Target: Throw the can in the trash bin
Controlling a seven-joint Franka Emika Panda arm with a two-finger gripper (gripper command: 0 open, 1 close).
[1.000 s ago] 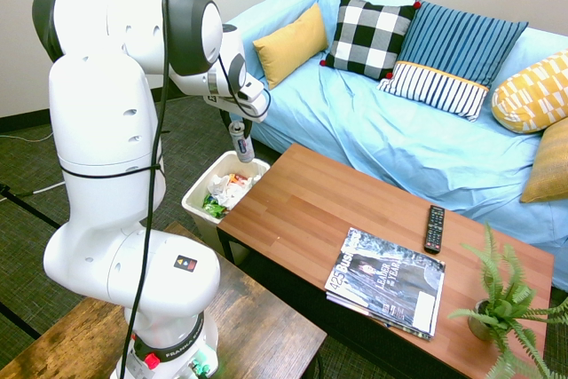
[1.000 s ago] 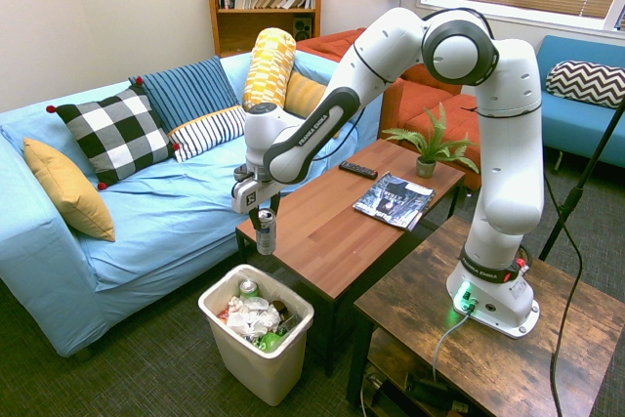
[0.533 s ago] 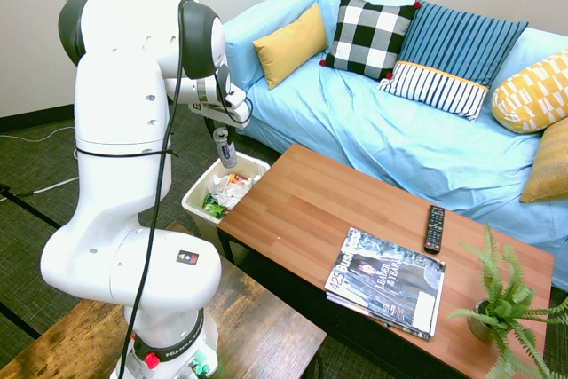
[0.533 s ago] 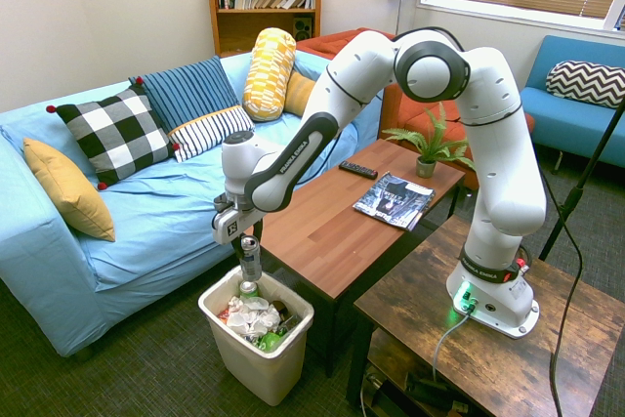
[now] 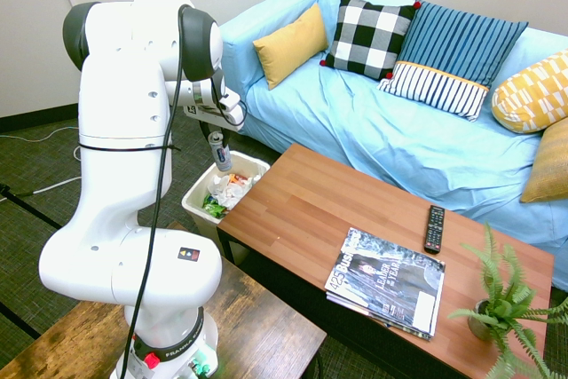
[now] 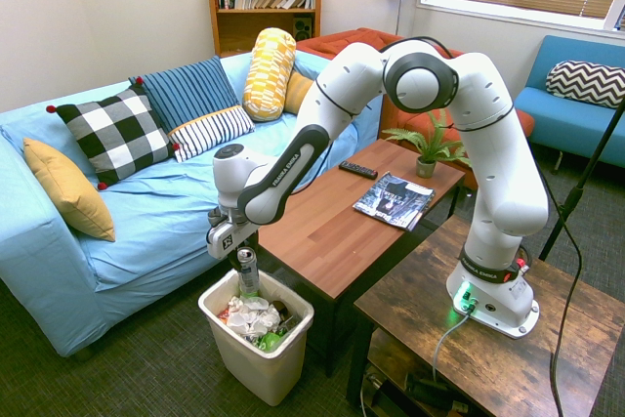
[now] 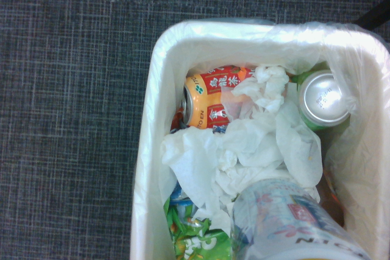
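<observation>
- The claw is closed on the can, gripping it by the top so it hangs upright.
- The can hangs right over the open trash bin, its lower end about level with the rim (in the first exterior view the can shows above the far end of the bin).
- In the wrist view the can rises from the bottom edge, over crumpled white paper.
- Also in the bin: an orange can on its side, a can with a shiny silver top and green scraps.
- The bin stands on dark carpet, just beside the end of the wooden desk.
- On the desk, well apart from the bin, lie a magazine, a remote and a potted plant.
- A blue sofa with cushions is behind.
</observation>
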